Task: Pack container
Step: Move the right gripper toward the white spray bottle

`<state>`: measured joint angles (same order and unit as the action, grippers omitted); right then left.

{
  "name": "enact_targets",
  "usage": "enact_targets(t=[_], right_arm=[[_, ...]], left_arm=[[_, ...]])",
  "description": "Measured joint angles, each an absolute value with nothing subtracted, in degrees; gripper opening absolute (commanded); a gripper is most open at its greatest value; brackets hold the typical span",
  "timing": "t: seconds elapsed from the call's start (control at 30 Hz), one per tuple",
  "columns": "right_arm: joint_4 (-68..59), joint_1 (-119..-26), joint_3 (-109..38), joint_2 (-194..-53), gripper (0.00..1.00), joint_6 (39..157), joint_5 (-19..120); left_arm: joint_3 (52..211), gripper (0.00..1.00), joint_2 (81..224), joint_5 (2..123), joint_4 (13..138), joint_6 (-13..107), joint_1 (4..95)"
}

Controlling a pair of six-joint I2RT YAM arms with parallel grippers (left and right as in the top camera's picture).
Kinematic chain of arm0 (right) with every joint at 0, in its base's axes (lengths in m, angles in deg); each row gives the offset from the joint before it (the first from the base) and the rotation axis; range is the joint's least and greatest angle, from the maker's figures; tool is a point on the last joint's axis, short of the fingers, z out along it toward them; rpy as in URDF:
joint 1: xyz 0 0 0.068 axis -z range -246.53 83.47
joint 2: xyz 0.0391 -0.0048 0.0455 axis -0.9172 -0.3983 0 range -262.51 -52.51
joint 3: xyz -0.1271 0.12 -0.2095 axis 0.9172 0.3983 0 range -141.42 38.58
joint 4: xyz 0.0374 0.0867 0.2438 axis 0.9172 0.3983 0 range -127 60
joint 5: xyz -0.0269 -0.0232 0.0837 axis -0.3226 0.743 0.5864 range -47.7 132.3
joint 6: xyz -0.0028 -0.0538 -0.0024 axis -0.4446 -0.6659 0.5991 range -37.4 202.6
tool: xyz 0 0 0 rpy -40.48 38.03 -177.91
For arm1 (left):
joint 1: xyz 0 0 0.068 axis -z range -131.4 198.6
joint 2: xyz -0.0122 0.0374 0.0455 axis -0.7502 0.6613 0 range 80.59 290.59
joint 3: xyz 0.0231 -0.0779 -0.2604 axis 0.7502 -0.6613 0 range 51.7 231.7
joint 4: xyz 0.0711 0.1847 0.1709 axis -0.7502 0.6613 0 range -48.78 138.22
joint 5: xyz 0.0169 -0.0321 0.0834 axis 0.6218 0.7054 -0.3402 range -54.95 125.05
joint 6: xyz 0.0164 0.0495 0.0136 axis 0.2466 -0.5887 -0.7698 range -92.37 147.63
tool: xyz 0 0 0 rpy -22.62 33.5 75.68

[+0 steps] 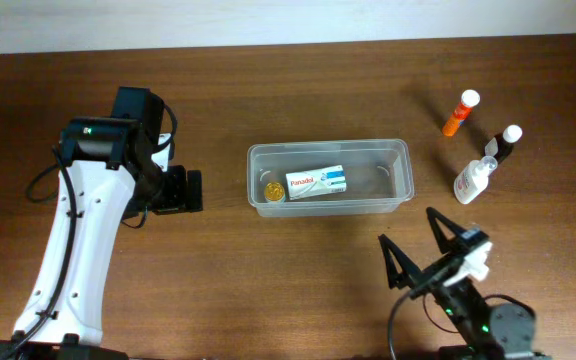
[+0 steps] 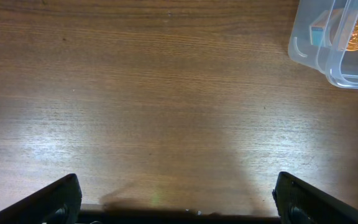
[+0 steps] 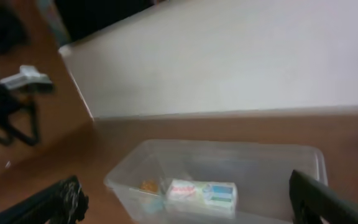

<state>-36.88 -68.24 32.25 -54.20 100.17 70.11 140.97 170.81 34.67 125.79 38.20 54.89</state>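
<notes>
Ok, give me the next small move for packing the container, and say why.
Probably move the right gripper toward the clear bottle, the nearest one to it. The orange bottle and dark bottle are also outside the container. Its jaws are open and empty, and only the Panadol box and a small gold item lie inside.

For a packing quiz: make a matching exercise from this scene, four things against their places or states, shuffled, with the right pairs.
Things:
1 box
2 orange bottle
3 spray bottle
4 left hand

Places:
A open, left of the container
B topmost bottle in the overhead view
C inside the container
D lowest bottle in the overhead view

Pairs: 1-C, 2-B, 3-D, 4-A.
</notes>
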Motion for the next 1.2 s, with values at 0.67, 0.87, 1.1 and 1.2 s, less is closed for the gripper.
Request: enact_targets(t=[0.67,0.87,1.1,1.2], right_arm=[[26.75,-68.35,-33.78,-99.88,0.98,79.07,31.14],[36.96,-68.35,-47.85,-117.02,0.98,78.51,29.88],[42.01,-68.35,-57.1,-131.75,0.98,77.81,31.03],[42.36,-67.76,-57.16,-134.53,0.98,76.23,32.94]], left_arm=[[140.71,0.99,170.81,34.71,125.77,38.17,54.89],[140.71,0.99,170.81,34.84,125.79,38.17,54.89],[140.71,0.99,170.81,34.86,125.79,38.17,54.89],[140.71,0.99,170.81,34.84,125.79,38.2,54.89]])
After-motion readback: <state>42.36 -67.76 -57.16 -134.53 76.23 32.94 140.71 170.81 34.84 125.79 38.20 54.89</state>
